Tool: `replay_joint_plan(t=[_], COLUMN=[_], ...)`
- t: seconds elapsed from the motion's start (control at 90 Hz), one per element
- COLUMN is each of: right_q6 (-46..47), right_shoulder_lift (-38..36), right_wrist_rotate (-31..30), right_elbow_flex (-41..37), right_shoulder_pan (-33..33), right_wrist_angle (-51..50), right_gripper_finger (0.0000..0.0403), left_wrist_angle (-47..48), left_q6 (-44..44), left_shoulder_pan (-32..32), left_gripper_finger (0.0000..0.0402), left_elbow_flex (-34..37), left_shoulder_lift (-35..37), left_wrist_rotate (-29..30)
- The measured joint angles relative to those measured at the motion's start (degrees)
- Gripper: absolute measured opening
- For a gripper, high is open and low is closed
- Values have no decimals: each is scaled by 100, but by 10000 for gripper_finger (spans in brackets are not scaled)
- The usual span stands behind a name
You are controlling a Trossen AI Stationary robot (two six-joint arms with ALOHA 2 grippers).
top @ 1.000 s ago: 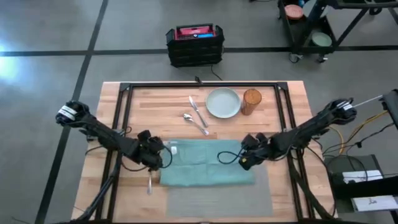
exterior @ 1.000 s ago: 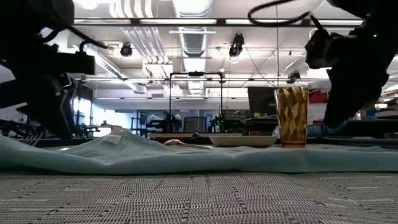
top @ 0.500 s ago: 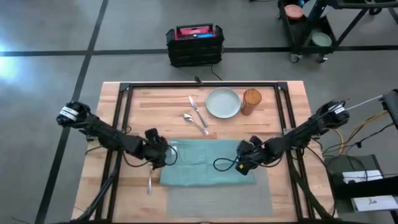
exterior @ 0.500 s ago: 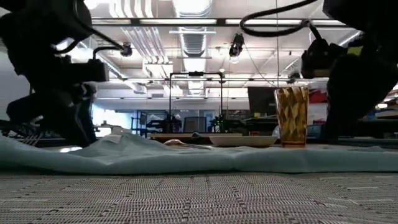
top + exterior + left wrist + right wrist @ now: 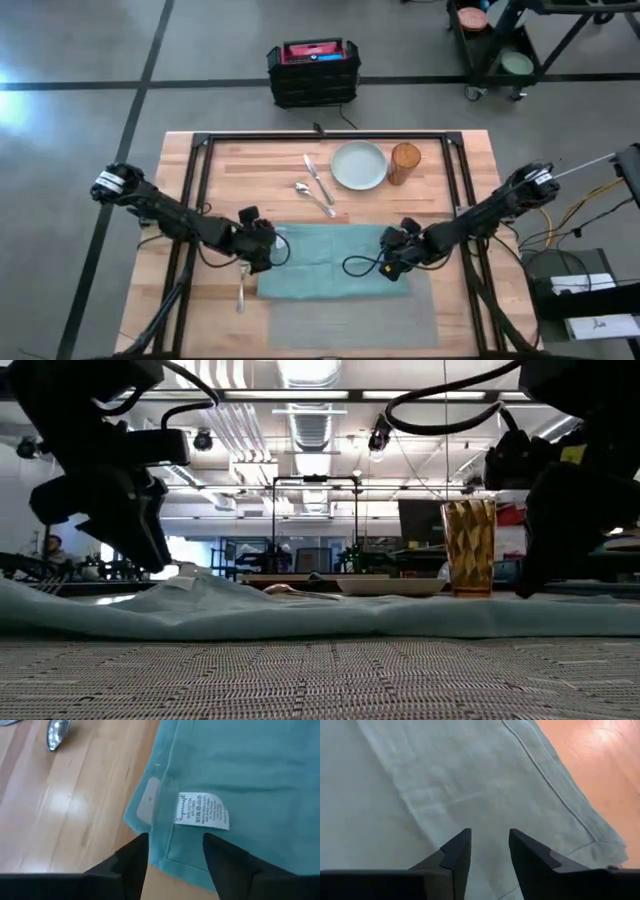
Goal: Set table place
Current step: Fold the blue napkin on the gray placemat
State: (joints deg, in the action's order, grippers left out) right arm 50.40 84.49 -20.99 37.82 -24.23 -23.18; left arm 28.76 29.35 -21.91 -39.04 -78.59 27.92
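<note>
- The left gripper (image 5: 268, 246) hangs just above the left end of the teal napkin (image 5: 330, 260), its fingers (image 5: 131, 861) parted, with the napkin's hemmed corner and white care label (image 5: 202, 811) showing in the gap between them; nothing is held.
- The right gripper (image 5: 388, 262) sits over the napkin's right end, its fingers (image 5: 455, 854) apart with bare teal cloth between them, not pinching the fabric; the napkin's stitched corner lies off to the right of them on the wood.
- The napkin lies spread flat across the far half of the grey placemat (image 5: 350, 310), its long side running from 9 o'clock to 3 o'clock; the low view shows a slight rumple near its left end.
- The placemat lies at the near middle of the worktop (image 5: 240, 170), toward 6 o'clock.
- A fork (image 5: 240, 292) rests on the bare wood just off the napkin's left near corner, at about 7 o'clock from the left gripper.
- Toward 12 o'clock from the napkin, a spoon (image 5: 314, 198) and a knife (image 5: 319, 180) lie side by side on the wood, both slanted.
- At 3 o'clock from the knife sits the pale plate (image 5: 358, 165), and just beside it, farther toward 3 o'clock, stands the amber glass (image 5: 404, 163), upright.
- A black crate (image 5: 313, 72) stands on the floor (image 5: 80, 120) beyond the worktop's far edge.
</note>
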Motion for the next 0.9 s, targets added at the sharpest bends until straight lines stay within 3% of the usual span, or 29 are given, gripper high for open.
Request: replay_joint_plan(t=[0.544, 0.9], right_q6=[-4, -57], right_shoulder_lift=[-2, -4], right_wrist_rotate=[0, -4], right_elbow_flex=[0, 2], right_shoulder_pan=[0, 37], right_wrist_angle=[6, 306], right_gripper_finger=[90, 67], left_wrist_angle=[85, 224], left_q6=[-47, -258], left_shoulder_pan=[68, 1235], left_gripper_finger=[168, 176], left_elbow_flex=[-51, 79], left_shoulder_lift=[4, 15], left_wrist_rotate=[-8, -311])
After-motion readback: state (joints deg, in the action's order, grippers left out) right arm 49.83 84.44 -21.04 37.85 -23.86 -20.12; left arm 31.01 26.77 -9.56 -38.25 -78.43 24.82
